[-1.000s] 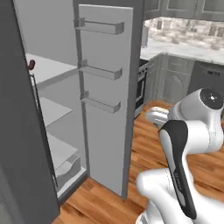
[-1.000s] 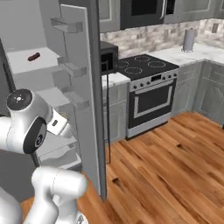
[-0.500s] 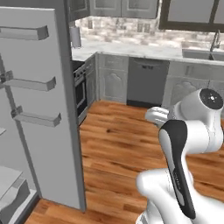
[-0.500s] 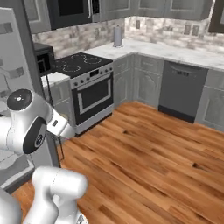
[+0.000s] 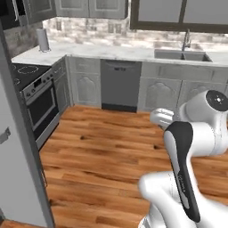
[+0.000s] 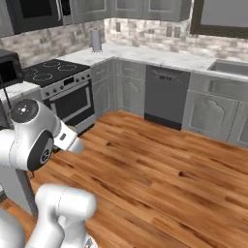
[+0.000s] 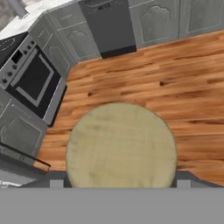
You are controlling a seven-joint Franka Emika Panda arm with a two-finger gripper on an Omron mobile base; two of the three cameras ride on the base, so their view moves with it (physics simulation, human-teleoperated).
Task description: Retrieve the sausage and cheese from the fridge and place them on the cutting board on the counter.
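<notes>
The gripper (image 7: 120,183) grips the cheese (image 7: 121,146), a pale yellow, matte, round-faced chunk between its dark fingers. Beyond it lie glossy wooden floor planks (image 7: 175,83) and the dark, flat-fronted dishwasher (image 7: 109,26).

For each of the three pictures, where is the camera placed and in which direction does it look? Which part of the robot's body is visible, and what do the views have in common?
Left base view: behind the arm to its left, facing the wood floor, dishwasher and sink; the white arm rises at lower right.
Right base view: behind the arm to its right, facing the stove and the same dishwasher; the arm rises at lower left.
Hand view: on the hand, looking down at the floor; the cheese, seen end-on as a pale round face, sits between the pincer's fingertips.
Shared: dishwasher, stove and floor.
</notes>
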